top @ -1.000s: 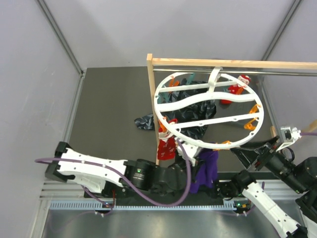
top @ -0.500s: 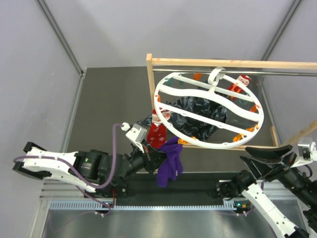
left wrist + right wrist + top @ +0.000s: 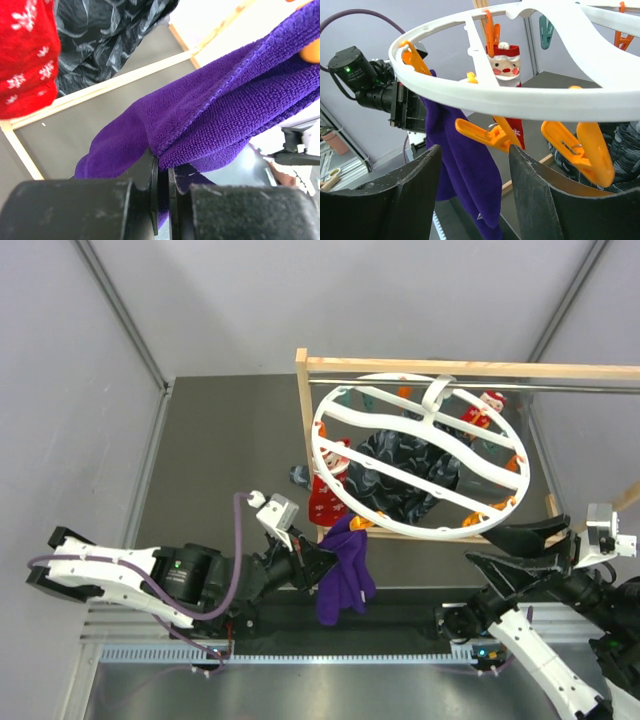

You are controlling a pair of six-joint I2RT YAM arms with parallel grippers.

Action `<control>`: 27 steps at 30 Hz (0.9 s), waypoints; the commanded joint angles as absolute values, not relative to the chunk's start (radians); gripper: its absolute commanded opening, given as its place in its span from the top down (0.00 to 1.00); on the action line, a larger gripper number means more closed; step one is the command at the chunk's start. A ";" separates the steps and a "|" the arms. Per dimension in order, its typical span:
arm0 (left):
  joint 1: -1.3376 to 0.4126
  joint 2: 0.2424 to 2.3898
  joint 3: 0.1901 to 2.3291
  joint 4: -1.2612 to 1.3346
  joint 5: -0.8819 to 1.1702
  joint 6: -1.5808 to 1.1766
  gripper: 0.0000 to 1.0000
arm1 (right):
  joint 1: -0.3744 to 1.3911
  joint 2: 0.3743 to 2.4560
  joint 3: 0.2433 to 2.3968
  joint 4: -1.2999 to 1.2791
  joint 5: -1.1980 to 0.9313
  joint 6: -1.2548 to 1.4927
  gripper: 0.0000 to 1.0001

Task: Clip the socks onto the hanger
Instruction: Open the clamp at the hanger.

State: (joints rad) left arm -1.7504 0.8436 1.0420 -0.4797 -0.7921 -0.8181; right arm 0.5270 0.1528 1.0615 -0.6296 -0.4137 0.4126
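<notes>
The white ring hanger (image 3: 420, 530) hangs from the rod, tilted. A purple sock (image 3: 347, 570) hangs from an orange clip (image 3: 362, 523) on its near rim. My left gripper (image 3: 318, 558) is shut on the sock's upper part; in the left wrist view (image 3: 163, 170) purple fabric (image 3: 215, 115) is pinched between the jaws. A red Santa sock (image 3: 326, 495) hangs at the left rim, another (image 3: 480, 410) at the far right. A crumpled black plastic bag lies under the ring. My right gripper (image 3: 505, 550) is open and empty below the near right rim (image 3: 520, 102), its jaws either side of an orange clip (image 3: 480, 132).
The wooden-framed rack (image 3: 302, 440) with its metal rod (image 3: 560, 387) stands round the hanger, its base rail on the dark mat (image 3: 220, 460). Grey walls enclose both sides. Several more orange clips hang along the rim (image 3: 585, 150).
My left gripper has pulled back left with the purple sock still held. The ring has swung and turned. My right gripper has moved up under the near right rim.
</notes>
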 commanded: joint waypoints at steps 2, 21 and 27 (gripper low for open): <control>-1.750 0.856 1.080 -0.479 -0.804 -0.821 0.92 | 0.528 0.192 1.045 -0.497 -0.465 0.422 0.44; -1.750 0.834 1.071 -0.482 -0.805 -0.836 0.92 | 0.528 0.170 0.930 -0.419 -0.420 0.406 0.54; -1.750 0.835 1.068 -0.485 -0.811 -0.836 0.91 | 0.528 0.138 0.907 -0.405 -0.400 0.416 0.66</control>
State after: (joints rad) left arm -1.7504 0.8467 1.0462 -0.4927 -0.7933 -0.8288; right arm 0.5274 0.1608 0.9073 -0.4614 -0.4316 0.4198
